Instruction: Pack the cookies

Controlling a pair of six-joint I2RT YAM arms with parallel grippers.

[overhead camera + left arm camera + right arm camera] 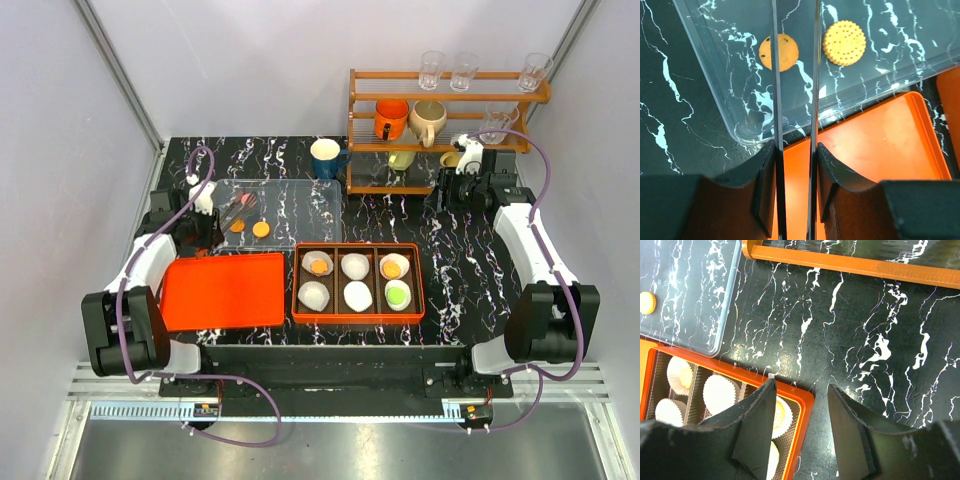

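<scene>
Marbled table (470,270): two cookies (261,229) on clear tray (290,205), three in box (358,246).

— How many cookies (261,229)?
— Six that I can count: three inside the orange box (358,245) (two orange, one green), two orange ones beyond its far left corner and a pink one at the tips of the tongs.
— And paper liners (356,266)?
— Six, all in the box; three of them hold a cookie.
— Trays?
— Two. One clear tray (300,205) behind the box, one flat orange tray (222,290) just left of it. One pair of tongs (779,165) as well.
— And past the box, at the back?
— One wooden rack (450,98), five mugs (391,118), orange, beige, blue, green and yellow, and at least three glasses (432,68).
</scene>
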